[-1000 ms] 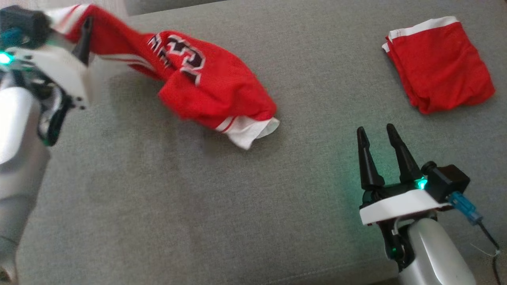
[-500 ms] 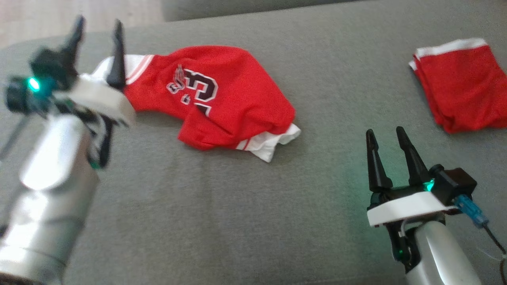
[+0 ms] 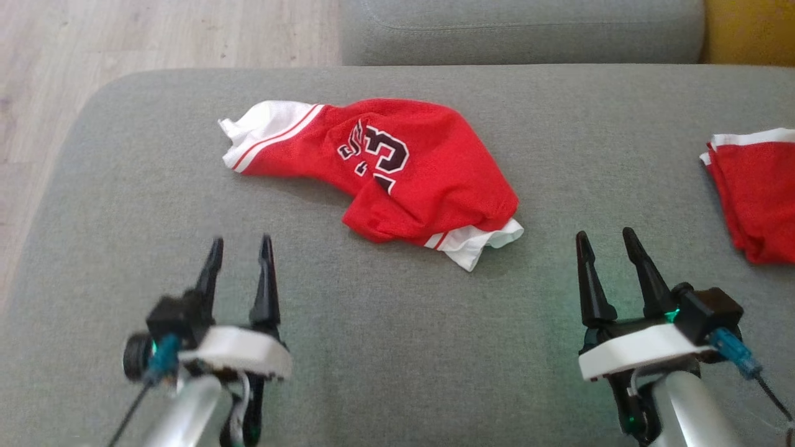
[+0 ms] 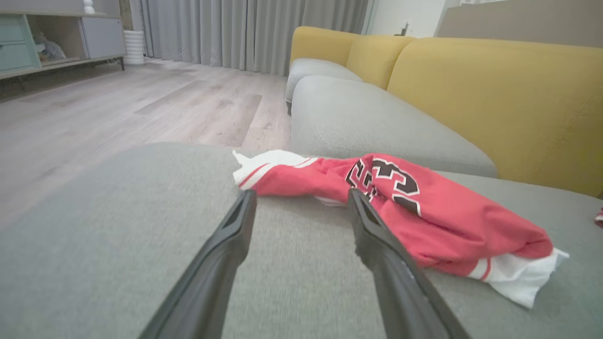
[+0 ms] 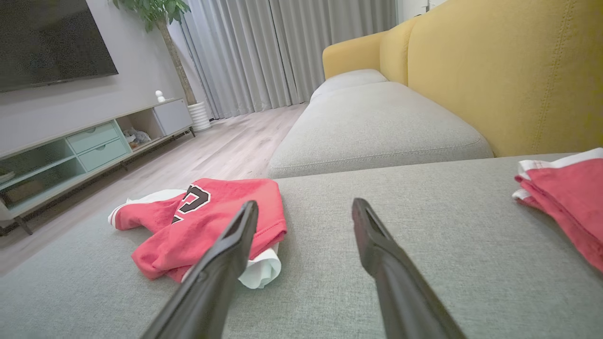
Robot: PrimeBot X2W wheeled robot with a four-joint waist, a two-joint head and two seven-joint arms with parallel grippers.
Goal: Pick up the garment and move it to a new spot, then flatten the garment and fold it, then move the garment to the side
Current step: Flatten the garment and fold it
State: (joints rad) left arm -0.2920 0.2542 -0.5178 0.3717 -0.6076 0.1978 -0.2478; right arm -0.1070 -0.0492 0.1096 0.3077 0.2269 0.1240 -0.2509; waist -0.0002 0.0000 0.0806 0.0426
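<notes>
The red garment [image 3: 410, 167] lies crumpled on the grey sofa cushion [image 3: 372, 347], toward its far edge, with white trim at both ends. The left gripper [image 3: 241, 239] and the right gripper [image 3: 604, 232] hover nearer the robot, apart from the garment, each with fingers spread wide and holding nothing. A folded red cloth [image 3: 754, 198] lies well apart on the right

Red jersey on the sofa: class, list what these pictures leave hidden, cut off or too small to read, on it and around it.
- Jersey, head view: crumpled folds hide part of the printed number, so it cannot be read whole.
- Folded red garment, head view: cut off by the right edge.
- TV unit, right wrist view: the things on its shelves are too small to name.
</notes>
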